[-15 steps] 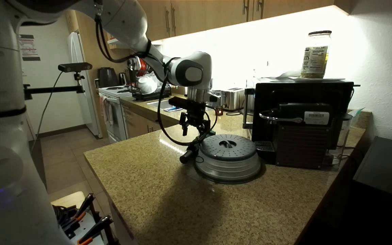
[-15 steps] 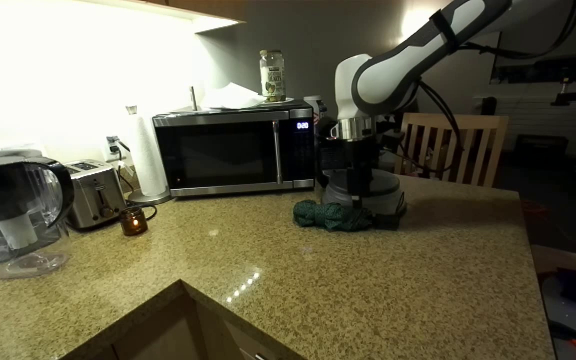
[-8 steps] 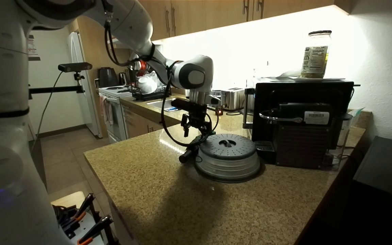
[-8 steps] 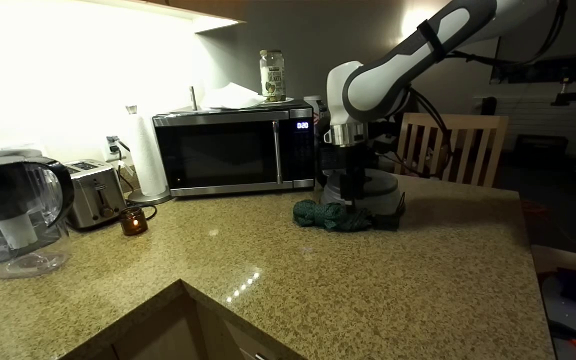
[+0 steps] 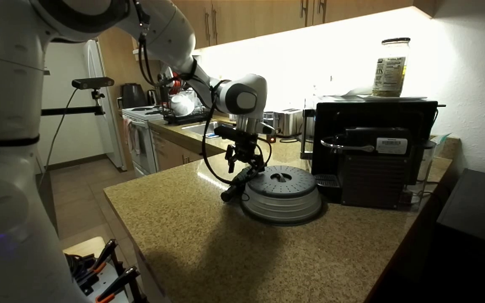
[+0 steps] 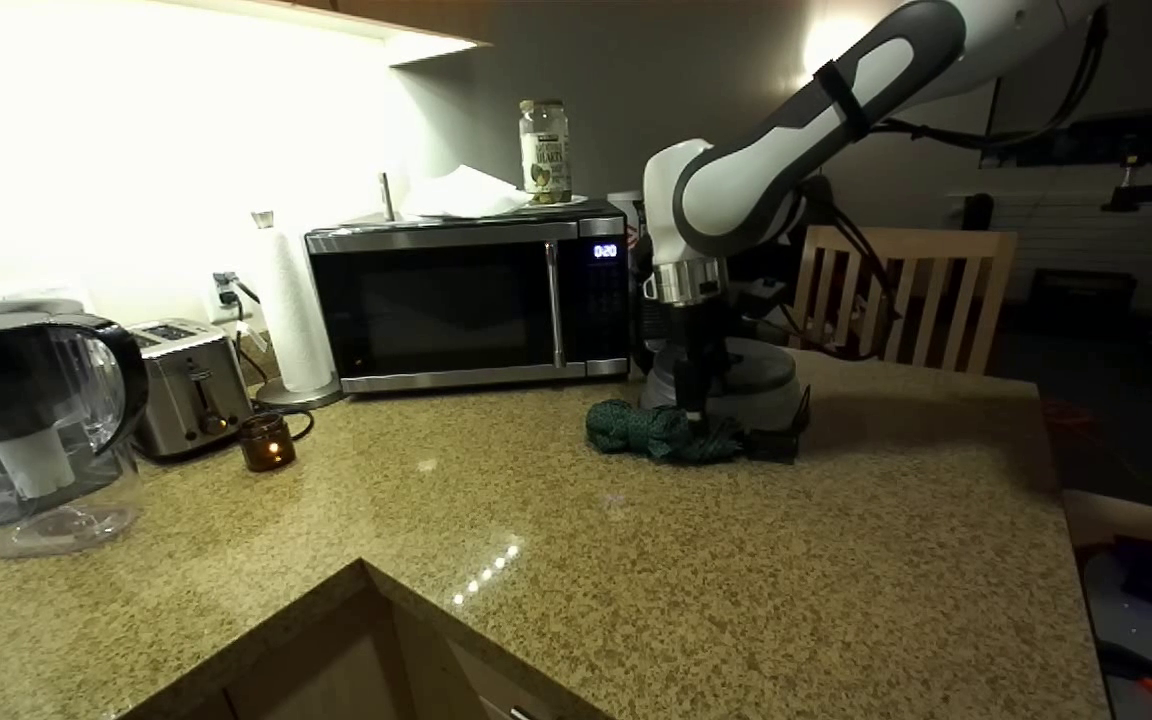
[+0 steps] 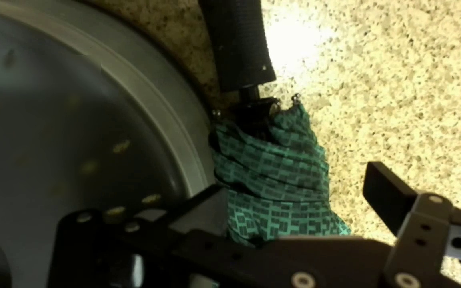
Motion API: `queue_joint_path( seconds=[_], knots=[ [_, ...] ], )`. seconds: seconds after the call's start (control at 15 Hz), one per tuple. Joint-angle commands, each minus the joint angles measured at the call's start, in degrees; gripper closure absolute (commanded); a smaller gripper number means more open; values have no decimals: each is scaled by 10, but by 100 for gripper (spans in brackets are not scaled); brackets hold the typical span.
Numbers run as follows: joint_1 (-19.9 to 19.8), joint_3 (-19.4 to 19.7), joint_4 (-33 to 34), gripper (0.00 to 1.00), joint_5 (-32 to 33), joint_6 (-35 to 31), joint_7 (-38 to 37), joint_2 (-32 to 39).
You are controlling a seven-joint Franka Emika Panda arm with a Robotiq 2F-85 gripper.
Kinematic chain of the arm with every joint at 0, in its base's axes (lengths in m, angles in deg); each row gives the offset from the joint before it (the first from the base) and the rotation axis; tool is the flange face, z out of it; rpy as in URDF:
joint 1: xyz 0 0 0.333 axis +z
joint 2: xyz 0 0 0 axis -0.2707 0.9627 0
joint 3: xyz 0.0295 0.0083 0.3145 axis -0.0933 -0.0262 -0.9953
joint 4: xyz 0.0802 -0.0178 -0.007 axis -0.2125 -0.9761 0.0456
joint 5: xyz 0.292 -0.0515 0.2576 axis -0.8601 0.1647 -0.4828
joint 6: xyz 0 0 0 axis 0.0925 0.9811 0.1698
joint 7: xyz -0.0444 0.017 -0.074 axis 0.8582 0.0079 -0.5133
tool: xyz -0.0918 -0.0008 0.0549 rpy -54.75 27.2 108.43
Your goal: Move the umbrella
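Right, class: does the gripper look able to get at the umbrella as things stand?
Probably yes: the gripper stands open in the wrist view, the umbrella between its jaws, though the grey domed disc close alongside may crowd one jaw.

in both exterior views we see the wall (image 5: 284, 71) beneath the cabinets (image 5: 259, 17) burnt out to white. in an exterior view, nearer us than the grey domed cover (image 5: 282, 181), a broad soft-edged shadow (image 5: 238, 261) dims the counter (image 5: 335, 252); in an exterior view we find pinprick reflections (image 6: 486, 575) in front and left of the cover, and to its right the room (image 6: 1066, 230) lies in gloom. in our wrist view, glare (image 7: 298, 40) whitens a patch right of the cover, whose surface looks smeared, while the umbrella (image 7: 272, 172) shows its print clearly.
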Motion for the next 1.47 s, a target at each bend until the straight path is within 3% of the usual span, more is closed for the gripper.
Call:
queue_joint_path(
  seconds=[0.0,0.4,0.87,1.4],
  knots=[
    [-4,-1,14,0,2,8,-11,24],
    [3,4,18,0,22,23,-43,2],
    [10,2,52,0,25,90,-89,-3],
    [15,-4,58,0,13,120,-88,7]
  ],
)
